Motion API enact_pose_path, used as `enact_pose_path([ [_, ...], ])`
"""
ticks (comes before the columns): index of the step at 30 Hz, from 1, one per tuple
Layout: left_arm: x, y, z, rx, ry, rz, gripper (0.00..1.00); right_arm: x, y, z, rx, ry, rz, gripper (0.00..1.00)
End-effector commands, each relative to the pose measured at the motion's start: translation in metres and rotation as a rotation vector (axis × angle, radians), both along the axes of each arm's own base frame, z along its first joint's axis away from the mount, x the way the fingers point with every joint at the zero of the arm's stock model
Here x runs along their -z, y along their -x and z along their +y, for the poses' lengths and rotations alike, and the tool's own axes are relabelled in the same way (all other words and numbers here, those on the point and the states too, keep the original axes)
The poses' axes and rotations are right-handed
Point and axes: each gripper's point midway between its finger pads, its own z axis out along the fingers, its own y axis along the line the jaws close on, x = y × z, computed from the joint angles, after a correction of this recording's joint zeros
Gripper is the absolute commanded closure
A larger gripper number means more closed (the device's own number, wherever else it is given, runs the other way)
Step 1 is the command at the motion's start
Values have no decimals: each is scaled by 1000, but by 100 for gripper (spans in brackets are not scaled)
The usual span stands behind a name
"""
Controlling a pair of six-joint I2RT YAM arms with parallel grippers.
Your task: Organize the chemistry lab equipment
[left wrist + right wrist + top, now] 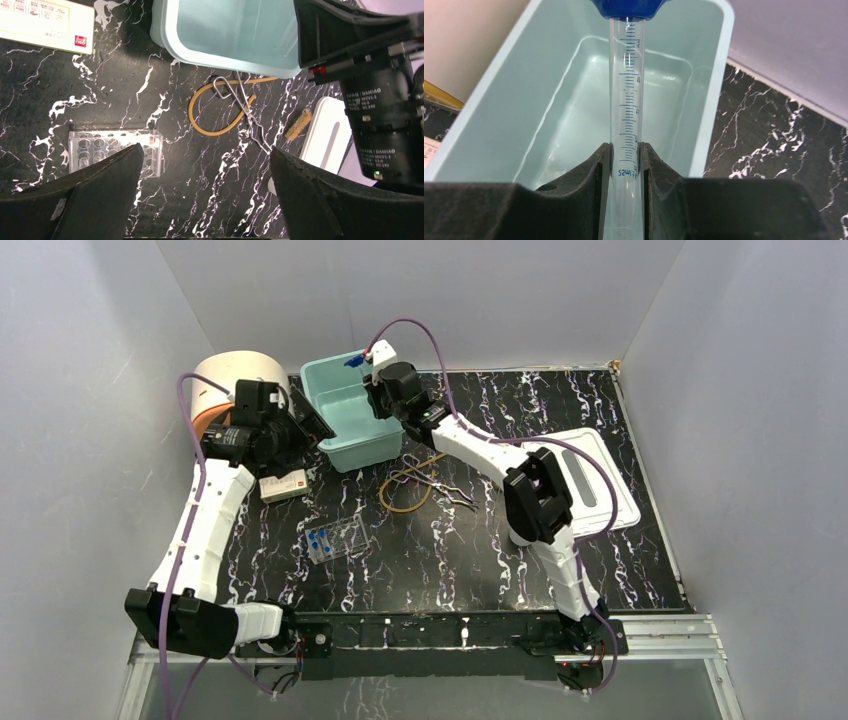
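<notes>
A clear measuring cylinder with printed marks and a blue end [626, 7] stands between the fingers of my right gripper [625, 150], which is shut on it above the inside of the teal bin [714, 100]. From above, that gripper [372, 368] hangs over the bin's back part. My left gripper [206, 147] is open and holds nothing, hovering above the table at the bin's left side [310, 425]. On the table lie an amber tubing loop [216, 133], metal tongs [245, 107] crossing it, and a clear rack [100, 147] with blue-capped vials [320, 540].
A cream-and-orange drum [240, 375] stands at the back left. A white labelled box [283, 487] lies under the left arm. A white lid [600, 480] rests at the right, with a small brown brush [298, 124] beside it. Grey walls close the back and sides.
</notes>
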Motion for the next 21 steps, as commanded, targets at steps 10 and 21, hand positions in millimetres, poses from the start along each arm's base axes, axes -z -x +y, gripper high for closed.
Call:
enact_pose_path([
  [10, 11, 16, 2, 14, -4, 29, 2, 39, 11, -9, 72, 97, 242, 67],
  [21, 18, 17, 3, 24, -15, 33, 2, 68, 41, -24, 157, 170, 406, 67],
])
